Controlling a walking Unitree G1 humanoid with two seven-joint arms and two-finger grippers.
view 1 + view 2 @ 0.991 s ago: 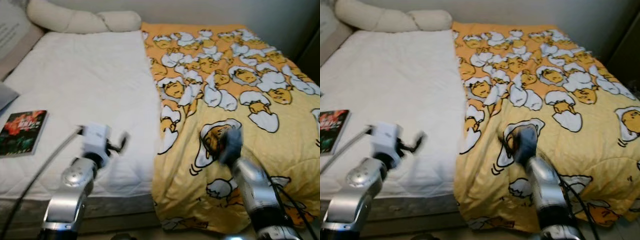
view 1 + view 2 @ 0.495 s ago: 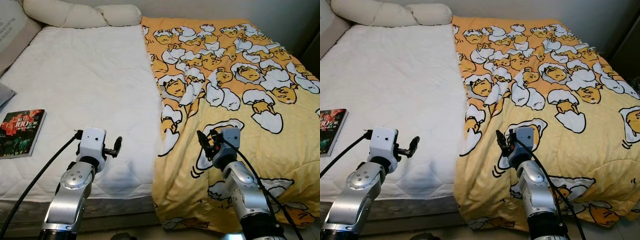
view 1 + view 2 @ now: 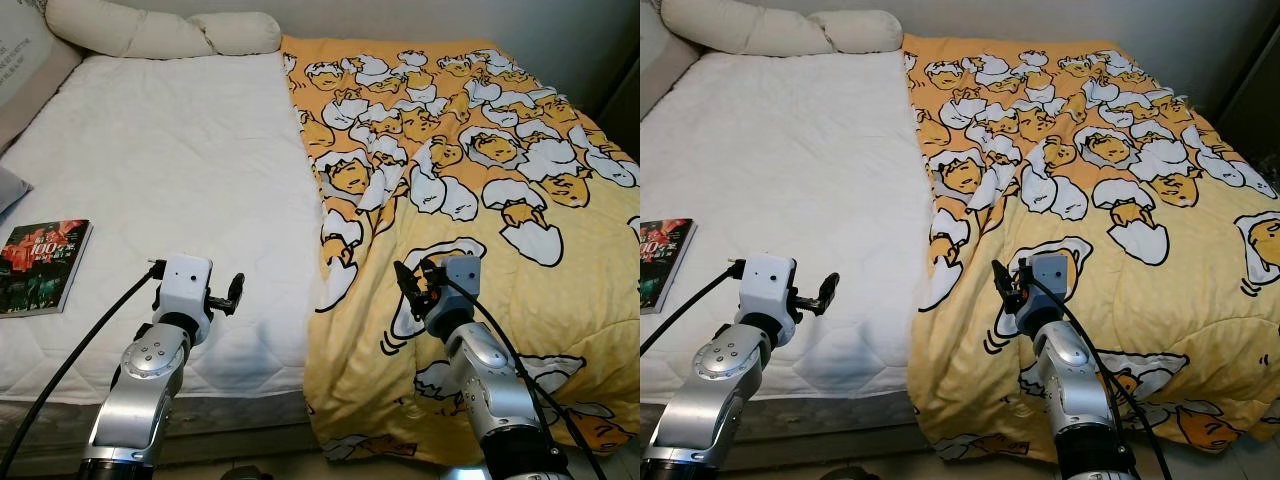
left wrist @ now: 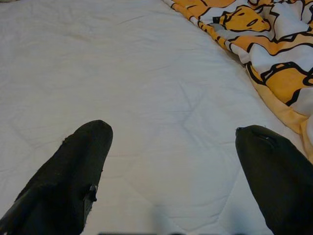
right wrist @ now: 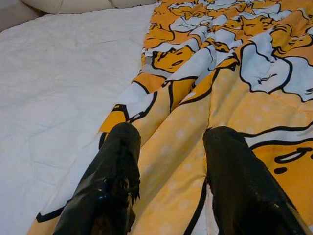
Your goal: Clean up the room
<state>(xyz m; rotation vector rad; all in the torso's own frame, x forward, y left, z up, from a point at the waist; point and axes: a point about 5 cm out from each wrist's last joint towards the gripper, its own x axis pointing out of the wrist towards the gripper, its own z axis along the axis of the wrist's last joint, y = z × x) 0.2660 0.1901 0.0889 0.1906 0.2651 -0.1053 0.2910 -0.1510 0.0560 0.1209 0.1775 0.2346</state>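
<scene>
Nearest to me, both silver arms reached up from the bottom of the head views over the foot edge of the bed. My left gripper (image 4: 171, 161) hung over the bare white mattress (image 3: 180, 170), its two black fingers (image 4: 73, 166) spread wide apart with nothing between them. The left wrist view gave me what the head views could not: the quilted stitching of the mattress cover close up, and the border of the yellow blanket (image 3: 480, 200) running past just beside one fingertip without touching it. My right gripper (image 5: 168, 156) was poised low over the blanket near its inner edge, fingers (image 5: 117, 161) likewise parted and holding nothing. From the right wrist view I could see the cartoon egg print directly under the fingers and the blanket's edge lying on the white mattress to one side, but I could not tell whether the tips touched the cloth. Both forearms were angled forward and slightly inward, wrists raised, with a black cable trailing off each.

Farther out, the head views showed what neither wrist camera caught. A book (image 3: 45, 265) with a dark red cover lay flat near the left edge of the mattress, well apart from the left gripper. The blanket covered the right half of the bed, rumpled along its middle edge. At the far end, a long cream pillow (image 3: 160, 30) lay against the wall.
</scene>
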